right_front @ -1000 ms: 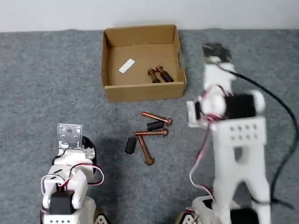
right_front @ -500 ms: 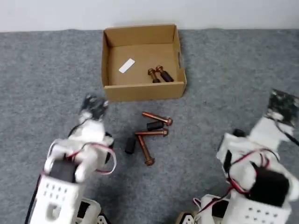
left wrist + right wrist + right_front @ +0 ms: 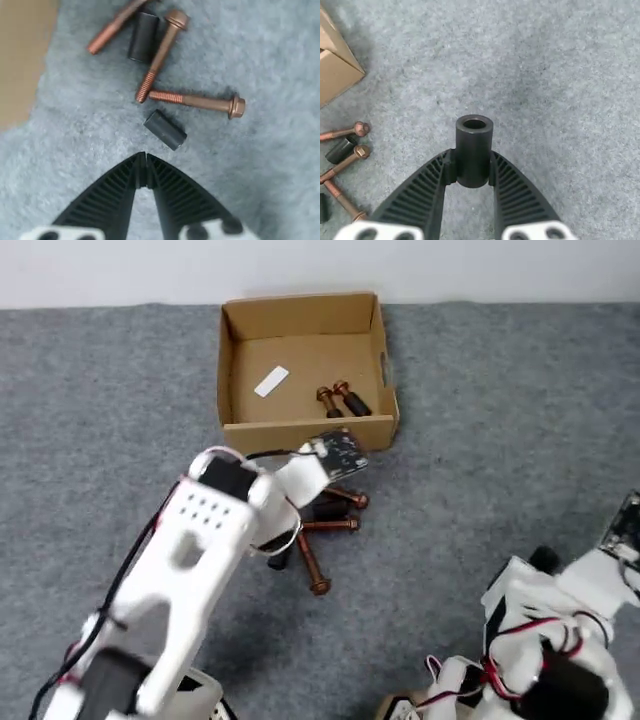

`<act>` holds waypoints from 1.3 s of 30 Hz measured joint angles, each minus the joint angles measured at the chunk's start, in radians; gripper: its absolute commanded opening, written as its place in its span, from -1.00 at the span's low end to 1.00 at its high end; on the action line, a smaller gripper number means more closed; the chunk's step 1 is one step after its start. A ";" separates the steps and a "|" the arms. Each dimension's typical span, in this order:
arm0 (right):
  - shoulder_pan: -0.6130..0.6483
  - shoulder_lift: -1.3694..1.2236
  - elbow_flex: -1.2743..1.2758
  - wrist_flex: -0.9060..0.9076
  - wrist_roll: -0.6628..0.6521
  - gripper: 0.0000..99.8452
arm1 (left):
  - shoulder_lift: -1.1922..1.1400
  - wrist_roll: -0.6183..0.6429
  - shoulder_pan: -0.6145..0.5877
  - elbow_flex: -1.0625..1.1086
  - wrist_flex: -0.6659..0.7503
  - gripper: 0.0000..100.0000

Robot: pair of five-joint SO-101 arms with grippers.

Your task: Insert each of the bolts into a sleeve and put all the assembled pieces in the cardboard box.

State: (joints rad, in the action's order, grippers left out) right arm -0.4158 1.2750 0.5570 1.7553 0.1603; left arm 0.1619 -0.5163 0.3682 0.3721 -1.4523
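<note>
right pincer (image 3: 471, 159) clamps a sleeve (image 3: 474, 137), bore end pointing outward.

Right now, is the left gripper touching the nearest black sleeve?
Apart. The left wrist view shows bare carpet between the tips of the shut left gripper and the sleeve.

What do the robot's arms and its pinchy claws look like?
The left arm and right arm are chunky white plastic shells with black motor blocks. The left arm's shell has rows of small holes. Thin red, white and black wires loop around the joints. The left gripper and right gripper have black, ribbed, wedge-shaped fingers on white bases.
</note>
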 measured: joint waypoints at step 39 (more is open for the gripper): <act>0.000 0.020 0.002 0.000 0.000 -0.98 | -0.921 -0.100 0.117 -0.793 -0.123 -0.80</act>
State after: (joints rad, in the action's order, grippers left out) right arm -0.4158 1.2950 0.5585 1.7553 0.1603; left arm -0.7587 -0.6160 0.4849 -0.4212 -1.5750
